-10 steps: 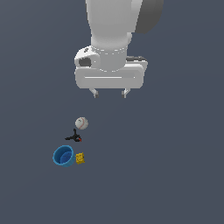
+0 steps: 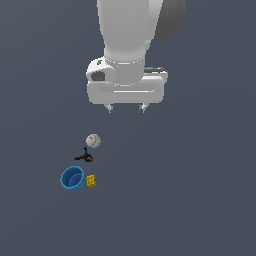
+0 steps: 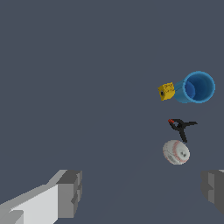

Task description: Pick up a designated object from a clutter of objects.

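Dark slate-grey table (image 2: 210, 200) fills both views, flat and unmarked, with everything else set against it. Largest is the white robot arm (image 2: 131, 35), which comes down from the top of the exterior view and ends in a broad white gripper (image 2: 126, 108); its two short fingertips point downward with a clear gap between them, nothing held, and the wrist view shows the same fingers (image 3: 70, 192) standing wide apart at either edge. All the small things lie together, toward the exterior view's left of the gripper and lower in that view, well apart from it. Taking the blue cup (image 2: 73, 178) as the landmark: it stands upright, its open mouth showing a blue inside. Next in size, the white baseball (image 2: 93, 141) with thin red stitching sits farthest from the cup on the side nearer the gripper, resting on the table and untouched. Between cup and baseball lies the small black tool (image 2: 84, 157) with a red spot, just beside the ball. Smallest, the yellow block (image 2: 92, 180) sits right against the cup, on the exterior view's right of it.
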You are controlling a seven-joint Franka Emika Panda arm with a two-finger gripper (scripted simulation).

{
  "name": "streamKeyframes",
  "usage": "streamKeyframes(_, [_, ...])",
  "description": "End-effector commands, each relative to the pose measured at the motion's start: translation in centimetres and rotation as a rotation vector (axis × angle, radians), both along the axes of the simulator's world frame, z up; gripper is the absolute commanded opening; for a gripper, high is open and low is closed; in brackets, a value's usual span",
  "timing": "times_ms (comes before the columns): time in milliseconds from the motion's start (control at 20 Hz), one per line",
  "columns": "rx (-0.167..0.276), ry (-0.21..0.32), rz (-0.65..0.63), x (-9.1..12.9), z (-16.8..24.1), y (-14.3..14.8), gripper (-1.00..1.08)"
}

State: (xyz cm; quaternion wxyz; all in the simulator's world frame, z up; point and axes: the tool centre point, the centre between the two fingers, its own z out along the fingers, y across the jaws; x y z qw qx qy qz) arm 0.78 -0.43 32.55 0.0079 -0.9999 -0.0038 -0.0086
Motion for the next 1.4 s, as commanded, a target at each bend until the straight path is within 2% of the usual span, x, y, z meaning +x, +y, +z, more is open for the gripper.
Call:
streamKeyframes(0, [0.005, 0.006, 0.003, -0.1, -0.2, 0.1, 1.0])
streamKeyframes(650, [0.006, 0.004, 0.044, 0.1, -2.1, -1.4, 1.0])
streamKeyframes(1350, [0.007, 0.002, 0.212, -0.8, -10.2, -7.6, 1.0])
